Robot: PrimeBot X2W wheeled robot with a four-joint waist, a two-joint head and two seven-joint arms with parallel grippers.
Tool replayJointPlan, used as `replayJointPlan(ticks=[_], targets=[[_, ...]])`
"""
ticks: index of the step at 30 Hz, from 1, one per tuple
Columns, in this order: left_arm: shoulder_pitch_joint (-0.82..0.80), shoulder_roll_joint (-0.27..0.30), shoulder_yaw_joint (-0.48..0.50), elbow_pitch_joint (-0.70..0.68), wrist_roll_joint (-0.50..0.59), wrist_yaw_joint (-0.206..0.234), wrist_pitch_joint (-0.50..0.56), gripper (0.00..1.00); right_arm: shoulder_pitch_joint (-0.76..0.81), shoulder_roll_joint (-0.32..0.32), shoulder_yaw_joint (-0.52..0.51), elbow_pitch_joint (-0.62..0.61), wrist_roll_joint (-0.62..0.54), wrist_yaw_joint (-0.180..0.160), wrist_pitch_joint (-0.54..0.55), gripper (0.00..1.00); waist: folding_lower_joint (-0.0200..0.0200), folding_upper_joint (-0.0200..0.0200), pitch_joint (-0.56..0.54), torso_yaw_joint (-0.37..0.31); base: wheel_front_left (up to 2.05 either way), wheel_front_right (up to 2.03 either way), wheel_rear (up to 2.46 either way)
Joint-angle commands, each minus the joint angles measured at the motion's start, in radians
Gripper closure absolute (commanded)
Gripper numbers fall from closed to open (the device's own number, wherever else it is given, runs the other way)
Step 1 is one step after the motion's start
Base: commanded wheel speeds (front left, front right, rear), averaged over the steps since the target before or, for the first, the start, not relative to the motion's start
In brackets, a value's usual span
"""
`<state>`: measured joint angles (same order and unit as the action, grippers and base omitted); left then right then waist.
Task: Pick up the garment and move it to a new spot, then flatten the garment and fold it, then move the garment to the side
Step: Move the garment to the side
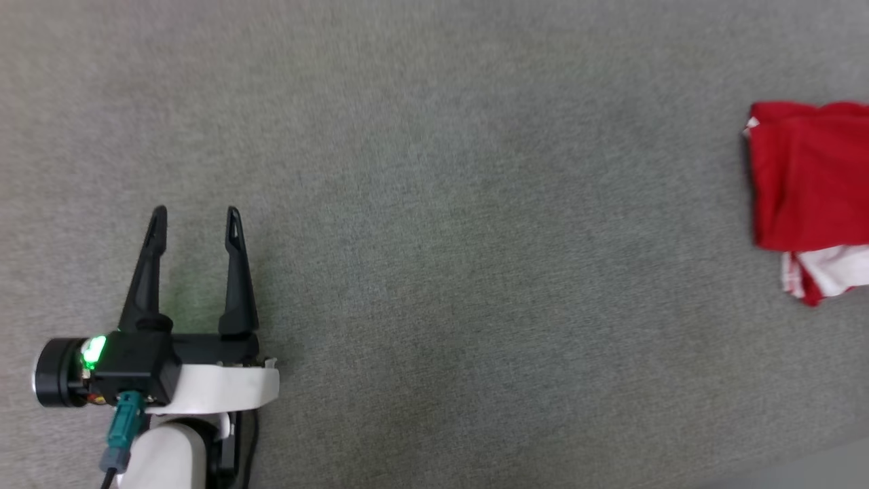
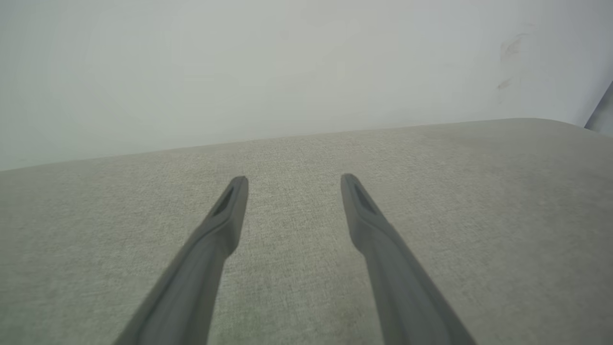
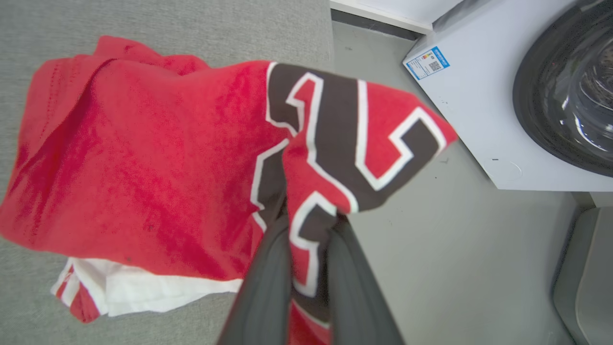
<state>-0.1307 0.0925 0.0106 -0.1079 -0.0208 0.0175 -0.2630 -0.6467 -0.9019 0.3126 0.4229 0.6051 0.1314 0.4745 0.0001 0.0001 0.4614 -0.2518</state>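
Observation:
The garment (image 1: 808, 183) is a folded red shirt with a white striped sleeve, lying at the right edge of the head view on grey fabric. In the right wrist view the garment (image 3: 143, 158) shows its black, white-outlined number print, and my right gripper (image 3: 306, 225) is shut on that printed edge, lifting it past the surface's edge. My left gripper (image 1: 195, 219) stands open over bare grey fabric at the lower left, far from the shirt. The left gripper (image 2: 293, 181) holds nothing.
The grey upholstered surface (image 1: 434, 204) spreads wide between the left gripper and the shirt. A white washing machine (image 3: 483, 110) with a dark round door stands on the floor beyond the surface's edge. A pale wall (image 2: 287, 62) rises behind the surface.

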Motion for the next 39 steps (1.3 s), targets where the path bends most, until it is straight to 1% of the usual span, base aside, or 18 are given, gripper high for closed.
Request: replayJointPlan(ticks=[1,5,9,10,11,13,16,17,20,21,22,24,27,32,37,39], targets=[[-0.021,0.011,0.007,-0.017,0.007,-0.003,-0.002,0.00,-0.042,0.024,-0.030,0.054,-0.022,-0.002,-0.021,1.00,-0.0001,-0.0001,0.068,0.000,0.00,0.00,0.00],[-0.036,0.018,0.014,-0.042,0.011,-0.006,-0.002,0.00,-0.091,0.061,-0.066,0.159,-0.087,-0.002,-0.049,1.00,-0.0001,-0.0001,0.109,0.001,0.00,0.00,0.00],[-0.038,0.021,0.016,-0.051,0.010,-0.004,-0.002,0.00,-0.130,0.101,-0.106,0.249,-0.157,-0.002,-0.091,1.00,-0.0001,-0.0001,0.117,0.004,0.00,0.00,0.00],[-0.037,0.021,0.015,-0.050,0.010,-0.004,-0.002,0.00,-0.139,0.113,-0.125,0.275,-0.177,-0.002,-0.104,0.81,-0.0001,-0.0001,0.113,0.005,0.00,0.00,0.00],[-0.036,0.019,0.015,-0.049,0.010,-0.003,-0.002,0.00,-0.143,0.128,-0.142,0.299,-0.195,-0.002,-0.113,0.00,-0.0001,-0.0001,0.107,0.006,0.00,0.00,0.00],[-0.030,0.015,0.016,-0.046,0.007,0.001,-0.002,0.00,-0.153,0.150,-0.163,0.329,-0.236,-0.002,-0.136,0.00,-0.0001,-0.0001,0.092,0.009,0.00,0.00,0.00],[-0.016,0.008,0.009,-0.037,0.004,0.006,-0.002,0.00,-0.166,0.156,-0.190,0.345,-0.302,-0.002,-0.179,0.00,-0.0001,-0.0001,0.061,0.014,0.00,0.00,0.00],[-0.013,0.005,0.007,-0.035,0.003,0.009,-0.002,0.00,-0.168,0.156,-0.192,0.337,-0.330,-0.002,-0.200,0.00,-0.0001,-0.0001,0.049,0.016,0.00,0.00,0.00],[0.002,-0.005,0.000,-0.027,-0.003,0.014,-0.002,0.00,-0.185,0.159,-0.242,0.307,-0.408,-0.002,-0.296,0.00,-0.0001,-0.0001,0.011,0.029,0.00,0.00,0.00],[0.007,-0.008,-0.002,-0.023,-0.006,0.017,-0.002,0.00,-0.184,0.170,-0.252,0.294,-0.437,-0.002,-0.331,0.00,-0.0001,-0.0001,-0.004,0.033,0.00,0.00,0.00],[0.007,-0.008,-0.002,-0.023,-0.006,0.017,-0.002,0.00,-0.184,0.170,-0.252,0.294,-0.437,-0.002,-0.331,0.00,-0.0001,-0.0001,-0.004,0.033,0.00,0.00,0.00],[0.017,-0.016,-0.007,-0.016,-0.010,0.019,-0.002,0.00,-0.183,0.195,-0.289,0.267,-0.488,-0.002,-0.403,0.00,-0.0001,-0.0001,-0.036,0.046,0.00,0.00,0.00],[0.041,-0.024,-0.013,-0.005,-0.018,0.029,-0.002,0.00,-0.167,0.245,-0.333,0.211,-0.562,-0.002,-0.509,0.00,-0.0001,-0.0001,-0.087,0.066,0.00,0.00,0.00],[0.078,-0.031,-0.024,0.020,-0.028,0.037,-0.002,0.00,-0.119,0.379,-0.376,0.105,-0.647,-0.002,-0.651,0.00,-0.0001,-0.0001,-0.172,0.109,0.00,0.00,0.00],[0.113,-0.037,-0.033,0.051,-0.035,0.043,-0.002,0.00,-0.024,0.510,-0.356,-0.028,-0.663,-0.002,-0.720,0.00,-0.0001,-0.0001,-0.246,0.150,0.00,0.00,0.00],[0.126,-0.038,-0.036,0.061,-0.038,0.046,-0.002,0.00,0.030,0.547,-0.342,-0.085,-0.649,-0.002,-0.732,0.00,-0.0001,-0.0001,-0.270,0.165,0.00,0.00,0.00]])
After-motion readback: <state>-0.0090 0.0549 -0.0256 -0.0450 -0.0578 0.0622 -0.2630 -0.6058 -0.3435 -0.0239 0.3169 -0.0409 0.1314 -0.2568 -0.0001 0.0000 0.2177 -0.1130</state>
